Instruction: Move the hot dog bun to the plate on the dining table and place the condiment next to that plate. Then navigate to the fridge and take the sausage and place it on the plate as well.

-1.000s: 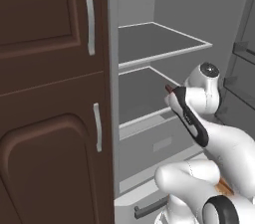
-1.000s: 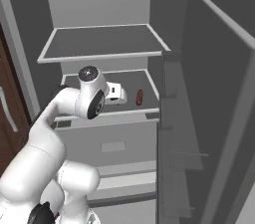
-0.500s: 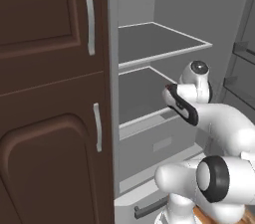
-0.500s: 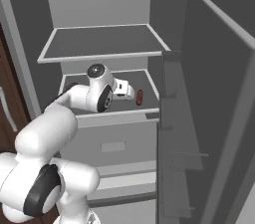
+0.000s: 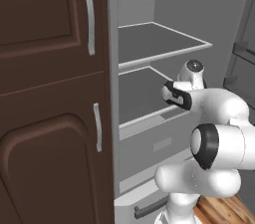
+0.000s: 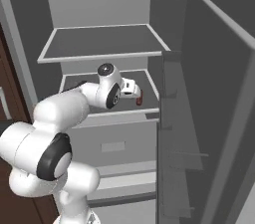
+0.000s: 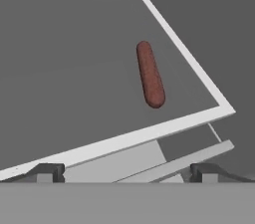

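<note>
Jaws of the gripper stand fully apart, holding nothing. Sausage lies on the lower fridge shelf, near its front corner. Advance over the shelf edge, straddle the sausage across its narrow width, then close.

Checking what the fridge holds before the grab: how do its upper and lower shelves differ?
The lower shelf carries the sausage near its right front corner; the upper shelf looks bare. The gripper is level with the lower shelf, while the upper shelf sits above the arm. Both are dark grey with pale rims.
</note>
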Robot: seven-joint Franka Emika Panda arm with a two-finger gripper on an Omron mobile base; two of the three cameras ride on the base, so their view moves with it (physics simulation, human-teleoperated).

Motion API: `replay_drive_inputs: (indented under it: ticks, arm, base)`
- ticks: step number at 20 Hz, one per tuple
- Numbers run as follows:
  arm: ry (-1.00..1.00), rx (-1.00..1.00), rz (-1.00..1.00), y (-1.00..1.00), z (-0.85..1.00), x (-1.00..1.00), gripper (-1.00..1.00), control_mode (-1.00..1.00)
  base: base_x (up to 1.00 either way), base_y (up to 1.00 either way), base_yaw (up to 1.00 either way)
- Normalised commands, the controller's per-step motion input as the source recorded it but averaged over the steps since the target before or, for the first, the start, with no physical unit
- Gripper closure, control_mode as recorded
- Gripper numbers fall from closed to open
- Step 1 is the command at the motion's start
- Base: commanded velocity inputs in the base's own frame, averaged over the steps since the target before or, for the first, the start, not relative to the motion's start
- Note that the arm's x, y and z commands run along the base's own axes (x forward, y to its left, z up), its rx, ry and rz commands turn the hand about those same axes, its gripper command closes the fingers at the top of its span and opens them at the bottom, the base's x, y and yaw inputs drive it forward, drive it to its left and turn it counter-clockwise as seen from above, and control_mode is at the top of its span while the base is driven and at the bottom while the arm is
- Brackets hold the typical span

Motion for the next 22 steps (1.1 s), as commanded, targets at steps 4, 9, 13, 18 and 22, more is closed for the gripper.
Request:
replay_drive_inputs:
  ticks: [4, 9, 13, 18, 22]
  arm:
    - [0.00, 0.00, 0.00, -0.09, -0.30, 0.43, -1.00, -1.00]
    - [0.00, 0.00, 0.00, -0.21, -0.07, 0.39, -1.00, -1.00]
    - [0.04, 0.00, 0.00, -0.18, -0.01, 0.40, -1.00, -1.00]
    - [0.06, 0.00, 0.00, -0.11, -0.07, 0.31, -1.00, -1.00]
    - [0.08, 0.00, 0.00, 0.00, -0.21, 0.15, -1.00, -1.00]
  base:
    - [0.00, 0.00, 0.00]
    - [0.00, 0.00, 0.00]
    - [0.00, 0.00, 0.00]
    - [0.00, 0.00, 0.00]
    - [0.00, 0.00, 0.00]
